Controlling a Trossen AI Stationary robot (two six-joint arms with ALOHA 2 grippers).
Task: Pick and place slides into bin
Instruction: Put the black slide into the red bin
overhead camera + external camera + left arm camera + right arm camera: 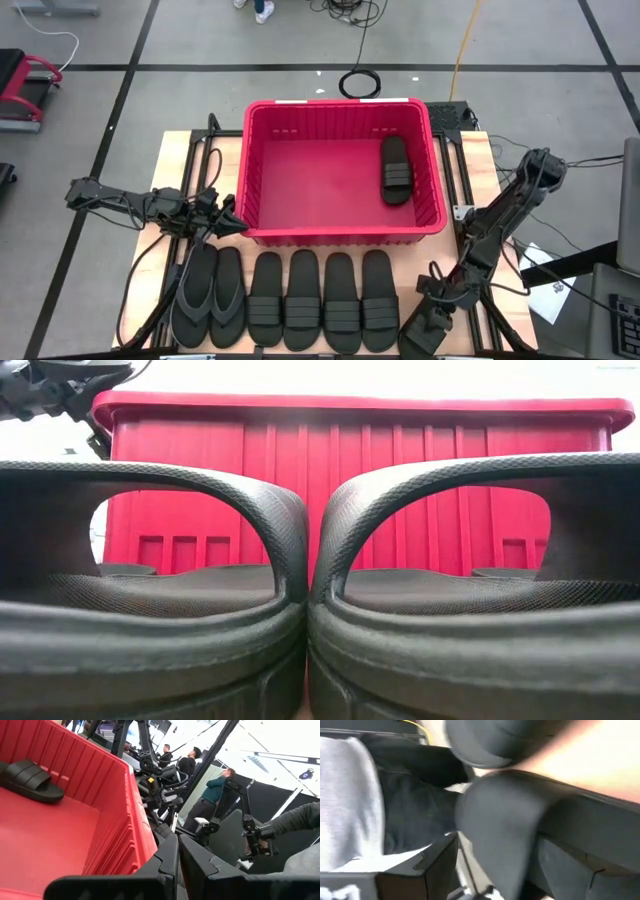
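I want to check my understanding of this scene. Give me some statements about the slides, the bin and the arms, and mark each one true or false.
1. One slide lies inside the bin. True.
2. That slide lies against the bin's left wall. False: it lies near the right wall.
3. Six sandals lie in a row on the table in front of the bin. True.
4. The two flip-flops are at the right end of the row. False: they are at the left end.
5. The left gripper is at the bin's front left corner, jaws shut. True.
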